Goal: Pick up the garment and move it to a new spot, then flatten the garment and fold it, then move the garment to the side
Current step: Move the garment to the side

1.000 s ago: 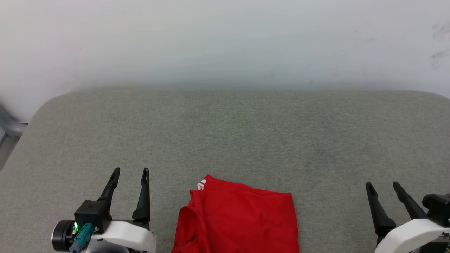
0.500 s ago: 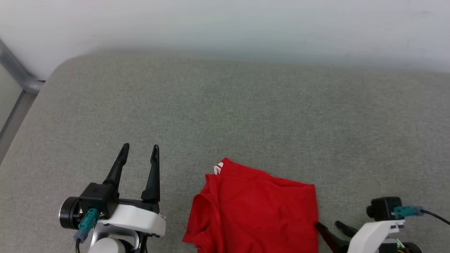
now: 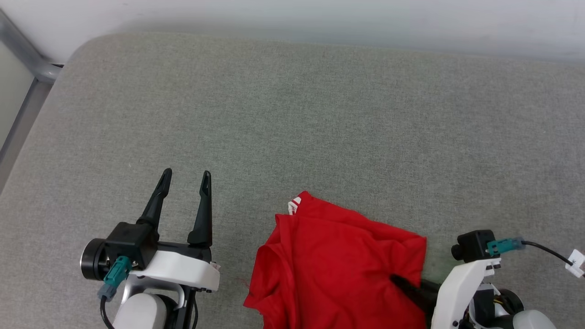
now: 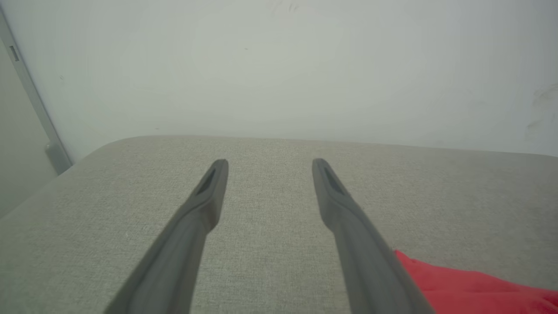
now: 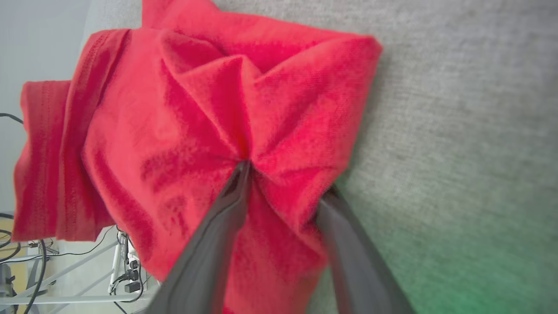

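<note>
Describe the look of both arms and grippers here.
The left gripper and the right gripper each have two long, dark, tapering fingers. Each wrist has a white shell carrying a black camera block with a teal connector; a black cable with a white tag leaves the right one.

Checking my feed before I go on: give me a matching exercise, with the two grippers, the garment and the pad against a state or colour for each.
Things:
1. left gripper
2. right gripper
3. garment
4. pad

States:
A. red, rumpled, lying on the pad
B. grey
C. open, nothing between its fingers
D. fingers either side of a bunch of red cloth

Pairs: 1-C; 2-D; 3-A; 4-B
</note>
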You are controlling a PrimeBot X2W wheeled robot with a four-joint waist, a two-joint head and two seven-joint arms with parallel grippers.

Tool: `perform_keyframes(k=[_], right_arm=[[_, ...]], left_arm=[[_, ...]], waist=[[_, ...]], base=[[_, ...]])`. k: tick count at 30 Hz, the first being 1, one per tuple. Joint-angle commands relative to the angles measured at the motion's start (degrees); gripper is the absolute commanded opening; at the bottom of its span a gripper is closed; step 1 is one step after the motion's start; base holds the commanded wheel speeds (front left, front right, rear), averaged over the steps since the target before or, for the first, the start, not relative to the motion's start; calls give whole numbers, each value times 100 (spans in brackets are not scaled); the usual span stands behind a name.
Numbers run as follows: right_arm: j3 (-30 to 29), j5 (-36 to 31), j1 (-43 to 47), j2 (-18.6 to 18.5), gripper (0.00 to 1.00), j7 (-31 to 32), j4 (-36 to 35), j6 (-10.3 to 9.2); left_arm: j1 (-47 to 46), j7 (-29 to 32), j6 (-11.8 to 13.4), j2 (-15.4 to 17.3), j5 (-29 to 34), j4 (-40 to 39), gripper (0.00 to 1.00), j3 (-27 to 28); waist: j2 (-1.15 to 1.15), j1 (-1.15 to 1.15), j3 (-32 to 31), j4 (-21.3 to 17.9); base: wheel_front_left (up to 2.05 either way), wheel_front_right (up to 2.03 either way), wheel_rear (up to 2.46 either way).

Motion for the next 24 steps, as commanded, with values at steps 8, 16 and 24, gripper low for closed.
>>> perform_keyframes(k=[8,16,24], right_arm=[[146,-40,-95,-104,0,-44,-206,-9],[-157,-345,-53,-317,0,296,-458,-8],[-536,-795,-293,-666,0,575,-423,-8]], left_arm=[[172,-13,-86,-82,160,139,100,211],[267,-13,-134,-76,329,-34,100,247],[279,-13,-194,-62,423,-330,100,260]], waist=[[0,0,-387,-221],[0,0,-585,-829],[0,0,-371,-1822]], base=[[0,0,0],[0,0,0],[0,0,0]])
